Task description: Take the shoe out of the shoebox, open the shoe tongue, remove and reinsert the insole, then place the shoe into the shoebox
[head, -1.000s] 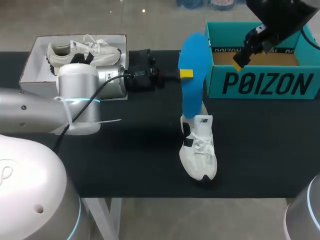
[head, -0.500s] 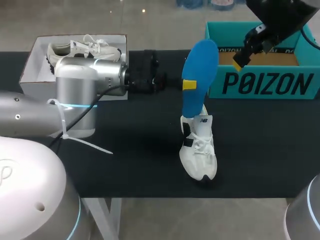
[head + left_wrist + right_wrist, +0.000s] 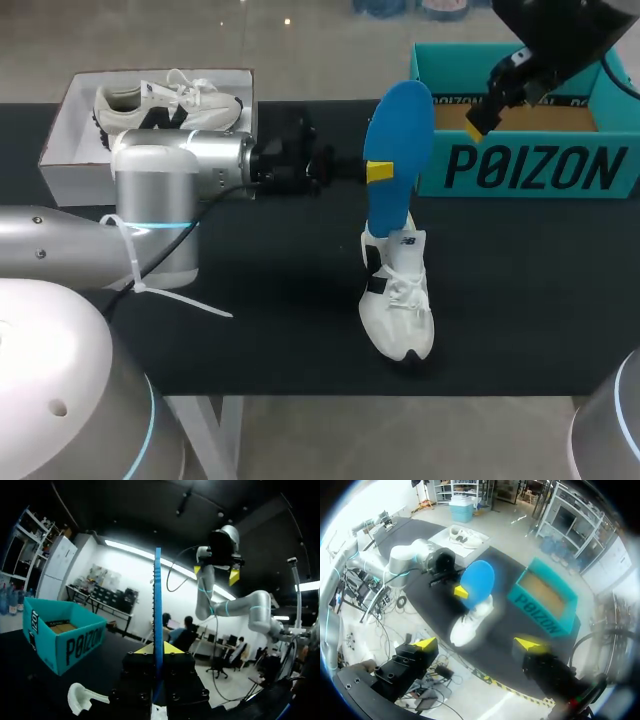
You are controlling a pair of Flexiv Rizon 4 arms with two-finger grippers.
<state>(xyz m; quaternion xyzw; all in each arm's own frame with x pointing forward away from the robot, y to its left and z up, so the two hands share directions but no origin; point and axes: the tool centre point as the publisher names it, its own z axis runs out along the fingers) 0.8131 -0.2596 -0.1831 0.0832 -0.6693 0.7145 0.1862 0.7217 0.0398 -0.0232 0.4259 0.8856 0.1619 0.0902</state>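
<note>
"Turned since a second ago, that blue insole (image 3: 398, 150). Its upper end pointed nearly straight up; now its flat face shows and it tips toward the teal shoebox (image 3: 530, 165)."

"Who's holding it?"

"Left gripper (image 3: 376, 172), fingers pinched on its edge about halfway up. That arm's wrist has rolled too."

"And the shoe?"

"White sneaker (image 3: 398, 305) hasn't budged. It's standing on the black table (image 3: 250, 330), outside the shoebox, toe toward the near edge. The insole's lower end meets its opening; whether it's inside I can't tell."

"Right gripper (image 3: 479, 645)?"

"Same spot, high by the shoebox, fingers spread wide, nothing between them."
</note>
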